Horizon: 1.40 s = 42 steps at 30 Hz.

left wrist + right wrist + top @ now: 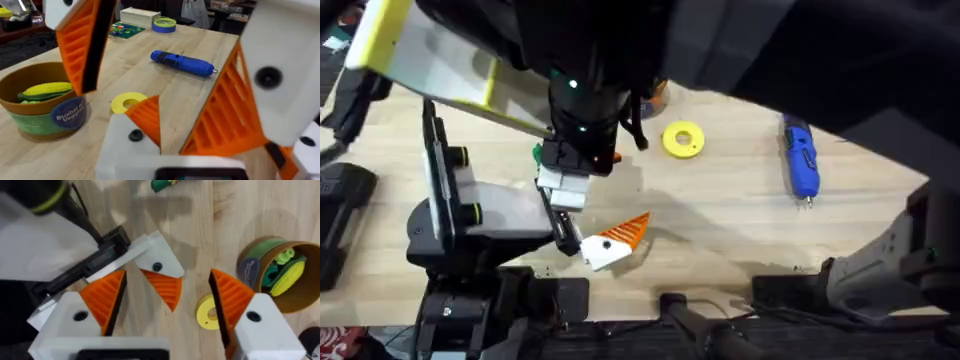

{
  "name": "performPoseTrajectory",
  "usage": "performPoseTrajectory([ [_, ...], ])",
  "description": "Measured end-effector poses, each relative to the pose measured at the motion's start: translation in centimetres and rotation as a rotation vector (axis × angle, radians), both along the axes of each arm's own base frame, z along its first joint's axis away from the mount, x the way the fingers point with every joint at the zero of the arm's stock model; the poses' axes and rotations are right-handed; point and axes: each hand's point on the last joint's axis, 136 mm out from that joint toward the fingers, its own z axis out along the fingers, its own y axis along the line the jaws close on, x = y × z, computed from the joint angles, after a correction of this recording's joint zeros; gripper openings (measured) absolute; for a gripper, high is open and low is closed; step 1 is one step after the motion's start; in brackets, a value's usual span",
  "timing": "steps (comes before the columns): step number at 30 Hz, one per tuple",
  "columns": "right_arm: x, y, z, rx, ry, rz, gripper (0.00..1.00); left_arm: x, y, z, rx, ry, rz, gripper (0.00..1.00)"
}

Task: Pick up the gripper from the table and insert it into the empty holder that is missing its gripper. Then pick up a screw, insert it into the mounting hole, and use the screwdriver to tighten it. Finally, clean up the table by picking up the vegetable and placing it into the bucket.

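Left end effector point(165, 90) spread wide, nothing between pads; holder point(127, 145) part of its own finger, orange gripper point(147, 117) already seated with screw in place. Right end effector point(165, 305) likewise spread, straddling same holder. Screwdriver point(800, 158) lying apart on bench point(740, 215), beyond yellow disc point(682, 139). Bucket point(40, 107) beside left end effector, vegetables inside. Screwdriver likely light, rigid, slick plastic; best gripped mid-barrel, clear of thin bit.
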Motion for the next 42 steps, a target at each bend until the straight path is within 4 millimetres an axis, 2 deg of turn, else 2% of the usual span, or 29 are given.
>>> performPoseTrajectory([
  [15, 0.7, 0.0, 0.1, 0.018, 0.003, -0.03, 0.997, 0.0, 0.0, 0.0, 0.0, 0.0, 0.0, 0.985],
  [19, 1.1, 0.0, 0.7, 0.057, 0.022, -0.052, 0.997, 0.0, 0.0, 0.0, 0.0, 0.0, 0.0, 0.985],
  [20, 1.1, -0.4, 2.2, 0.107, 0.037, -0.065, 0.997, 0.0, 0.0, 0.0, 0.0, 0.0, 0.0, 0.985],
  [26, 1.7, -2.4, 6.1, 0.213, 0.023, -0.117, 0.997, 0.0, 0.0, 0.0, 0.0, 0.0, 0.0, 0.986],
  [27, 2.1, -3.3, 7.4, 0.246, 0.011, -0.147, 0.997, 0.0, 0.0, 0.0, 0.0, 0.0, 0.0, 0.983],
  [35, 3.0, -4.9, 8.8, 0.284, 0.003, -0.2, 0.997, 0.0, 0.0, 0.0, 0.0, 0.0, 0.0, 0.985],
  [42, 2.8, -6.5, 7.6, 0.288, 0.001, -0.226, 0.997, 0.0, 0.0, 0.0, 0.0, 0.0, 0.0, 0.985],
])
